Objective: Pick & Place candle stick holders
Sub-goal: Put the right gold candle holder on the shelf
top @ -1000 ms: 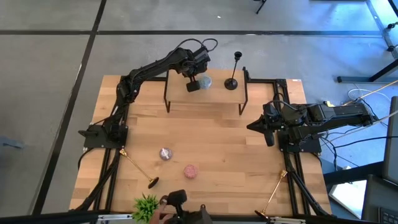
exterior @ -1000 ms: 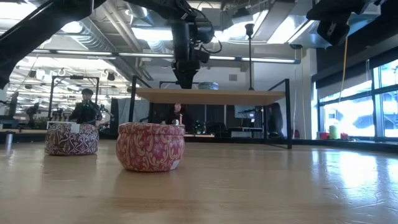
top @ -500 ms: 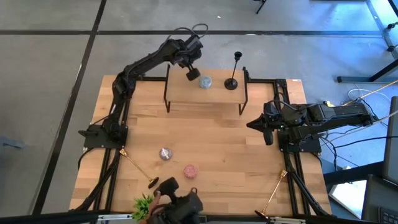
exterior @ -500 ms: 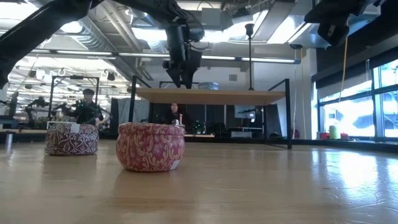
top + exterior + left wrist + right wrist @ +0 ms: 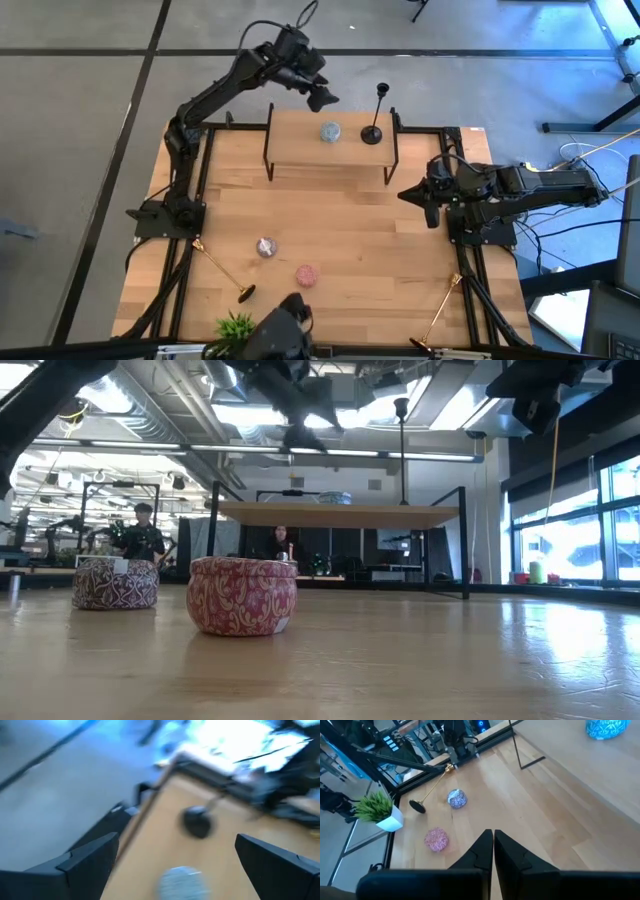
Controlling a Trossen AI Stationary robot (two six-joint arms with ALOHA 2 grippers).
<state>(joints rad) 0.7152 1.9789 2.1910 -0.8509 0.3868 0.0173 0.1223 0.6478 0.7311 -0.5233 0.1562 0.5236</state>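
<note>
The left claw (image 5: 325,100) is lifting up and back off the shelf (image 5: 300,160), now hanging above its far edge with fingers spread wide, no longer down beside the blue-grey tin (image 5: 330,131). The left arm (image 5: 215,90) is swinging outward, its elbow moving farther past the table's (image 5: 340,230) far left corner. In the low view the claw is rising clear of the shelf top toward the ceiling lights. At the near edge, a dark shape (image 5: 280,325) is sliding along beside the potted plant (image 5: 235,328).
</note>
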